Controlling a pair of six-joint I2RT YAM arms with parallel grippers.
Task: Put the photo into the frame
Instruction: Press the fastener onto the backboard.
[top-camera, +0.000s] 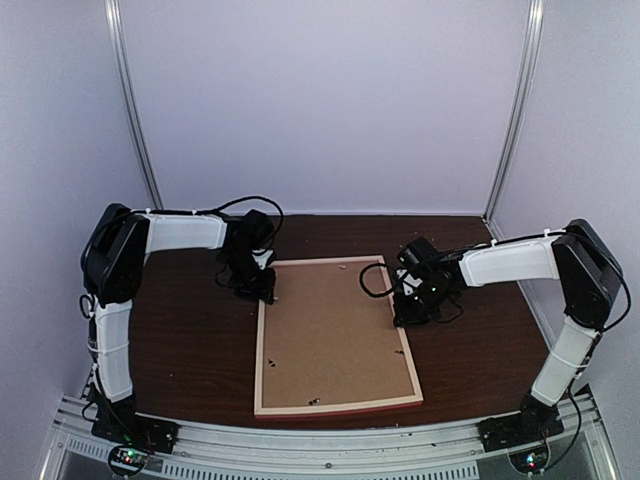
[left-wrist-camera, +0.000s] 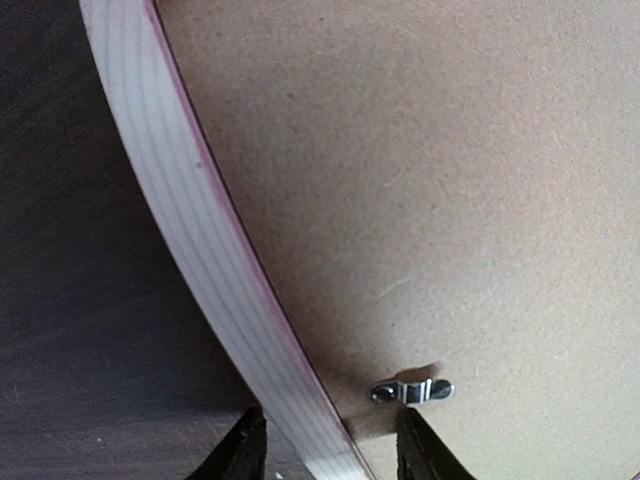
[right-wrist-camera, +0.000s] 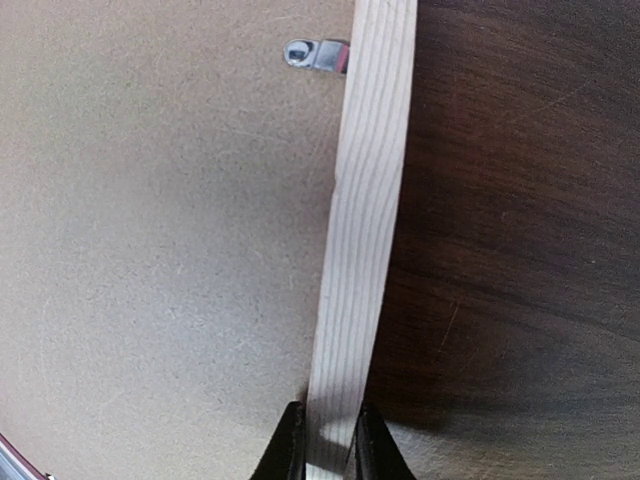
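While the frame (top-camera: 338, 406) lies back-up across the middle of the desk (top-camera: 190, 340), its near rail close to the desk's near edge and its far rail short of the far edge, both tools sit on its long side rails. The right tool (right-wrist-camera: 330, 452) is clamped on the frame: its two fingers press against either face of the pale wood rail on the side towards the desk's right edge, in the frame's far half. The left tool (left-wrist-camera: 330, 455) stands apart astride the opposite rail, close to the frame's far-left corner. One finger is at the rail's outer face and the other over the brown backing board (top-camera: 335, 335), with slack showing on that inner side.

The backing board fills the frame, so whatever lies beneath it is hidden. A small metal turn clip (left-wrist-camera: 412, 391) lies on the board just beside the left tool's inner finger. Another clip (right-wrist-camera: 315, 53) reaches from the right rail, farther along from the right tool.
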